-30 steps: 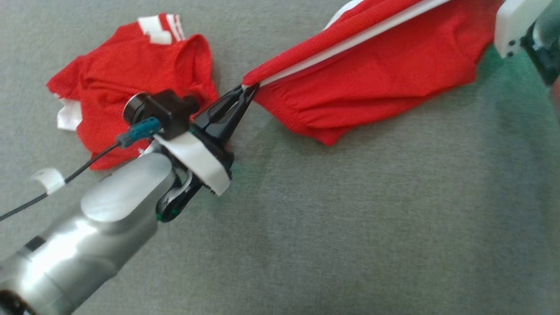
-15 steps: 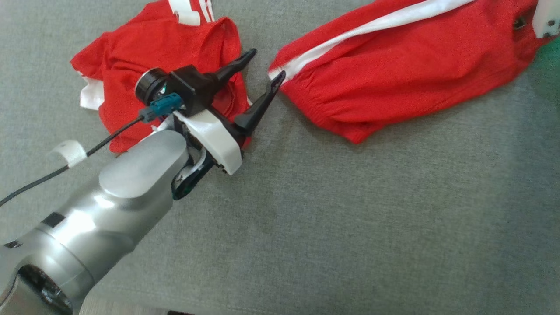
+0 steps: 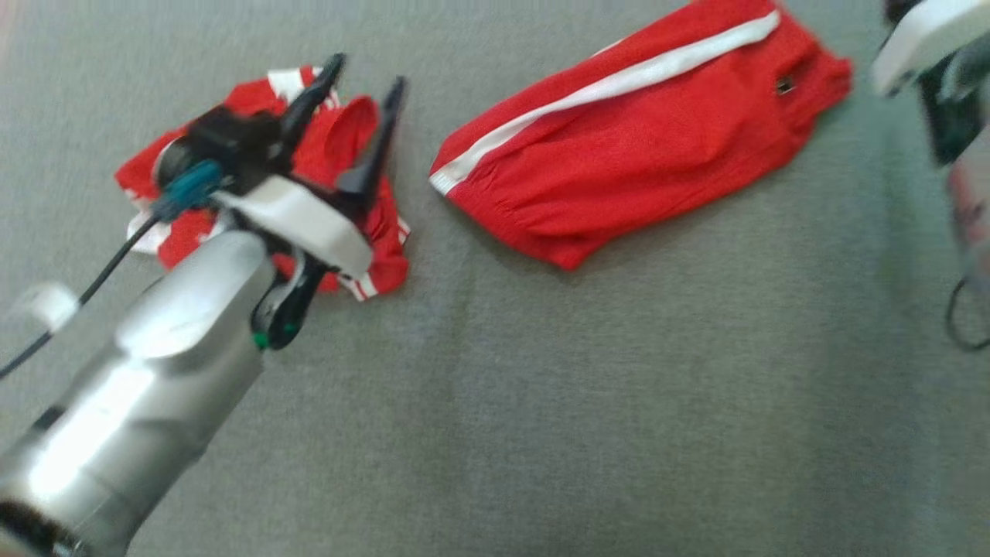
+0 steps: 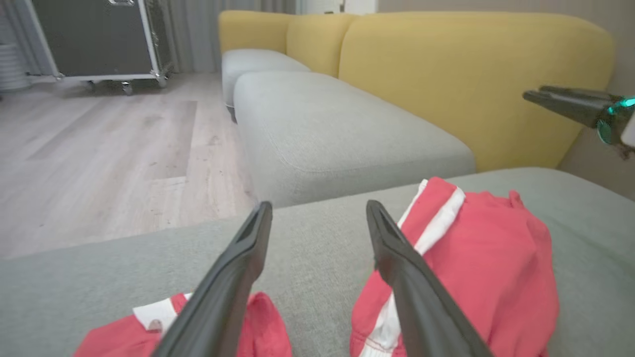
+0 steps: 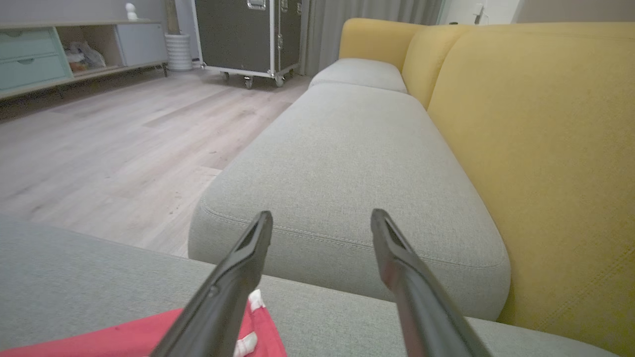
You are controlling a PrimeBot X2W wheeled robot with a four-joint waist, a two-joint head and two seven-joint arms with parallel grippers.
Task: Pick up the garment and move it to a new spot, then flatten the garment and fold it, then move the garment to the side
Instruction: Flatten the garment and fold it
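The garment (image 3: 642,147), red shorts with a white side stripe, lies loose and slightly rumpled on the grey cushion (image 3: 541,402). My left gripper (image 3: 365,77) stands open to its left, above a second crumpled red garment (image 3: 348,131), with nothing between its fingers. The left wrist view has the open left gripper (image 4: 318,213) with the shorts (image 4: 476,258) to the right of its fingers. My right gripper (image 5: 321,218) is open and empty too, just beyond the red cloth (image 5: 124,332). Its white wrist housing (image 3: 920,39) sits at the garment's far right end.
The yellow backrest (image 5: 536,148) rises behind the seat. A further grey seat cushion (image 5: 347,163) adjoins this one. Wooden floor (image 5: 124,134) and a black wheeled case (image 5: 248,34) lie past the cushion's edge. A dark cable loop (image 3: 967,317) hangs at the right.
Both grippers have opened and let go of the garment, which now rests on the cushion. My left gripper has drawn back to the left, over the other red garment. The head camera shifted.
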